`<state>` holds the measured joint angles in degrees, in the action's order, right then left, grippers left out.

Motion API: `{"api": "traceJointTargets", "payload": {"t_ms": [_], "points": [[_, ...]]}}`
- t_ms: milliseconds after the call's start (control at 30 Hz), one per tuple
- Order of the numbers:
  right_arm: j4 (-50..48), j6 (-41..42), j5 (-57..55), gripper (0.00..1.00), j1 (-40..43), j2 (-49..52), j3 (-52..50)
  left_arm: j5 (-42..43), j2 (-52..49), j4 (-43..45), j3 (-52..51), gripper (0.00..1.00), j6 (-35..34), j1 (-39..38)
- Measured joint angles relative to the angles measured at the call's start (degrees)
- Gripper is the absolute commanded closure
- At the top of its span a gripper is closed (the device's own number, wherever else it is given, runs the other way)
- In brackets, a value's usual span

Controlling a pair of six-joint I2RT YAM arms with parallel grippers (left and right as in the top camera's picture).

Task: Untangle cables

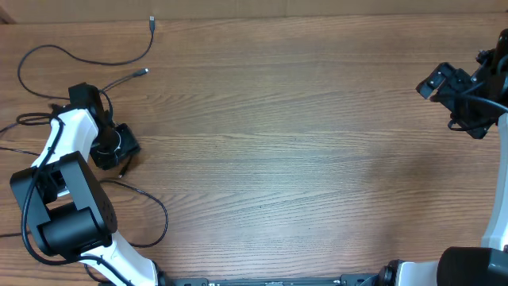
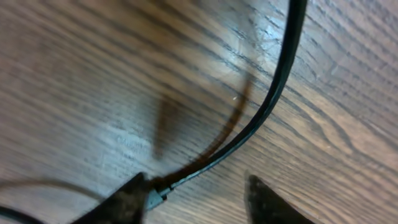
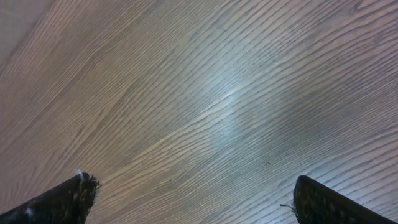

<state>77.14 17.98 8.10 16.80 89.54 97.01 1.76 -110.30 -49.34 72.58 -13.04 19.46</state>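
Several thin black cables lie loose at the table's left. One cable [image 1: 95,62] curves from the far edge, its plug near the top. A second cable [image 1: 127,77] ends in a silvery plug. A third cable [image 1: 163,216] loops at the front left. My left gripper [image 1: 121,159] is low over the wood among them. In the left wrist view a black cable [image 2: 273,99] curves down to a small plug touching the left fingertip, and the left gripper [image 2: 199,200] is open. My right gripper [image 1: 430,84] hovers far right, and in its wrist view it [image 3: 193,199] is open and empty.
The wooden table [image 1: 302,151] shows bare grain across the middle and right. The left arm's base and its thicker black wires [image 1: 63,210] take up the front left corner. The right arm's base [image 1: 476,266] stands at the front right.
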Motion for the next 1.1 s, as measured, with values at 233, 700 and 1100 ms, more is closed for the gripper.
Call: {"api": "traceJointTargets", "payload": {"t_ms": [233, 700, 1100], "points": [[0.0, 0.0, 0.0, 0.00, 0.0, 0.0, 0.0, -0.3, 0.2, 5.5, -3.9, 0.66, 0.7, 0.0], [0.0, 0.0, 0.0, 0.00, 0.0, 0.0, 0.0, -0.8, 0.5, 15.5, -5.0, 0.96, 7.1, 0.0], [0.0, 0.0, 0.0, 0.00, 0.0, 0.0, 0.0, 4.9, 0.1, 12.8, 8.4, 0.48, 9.2, 0.0]]}}
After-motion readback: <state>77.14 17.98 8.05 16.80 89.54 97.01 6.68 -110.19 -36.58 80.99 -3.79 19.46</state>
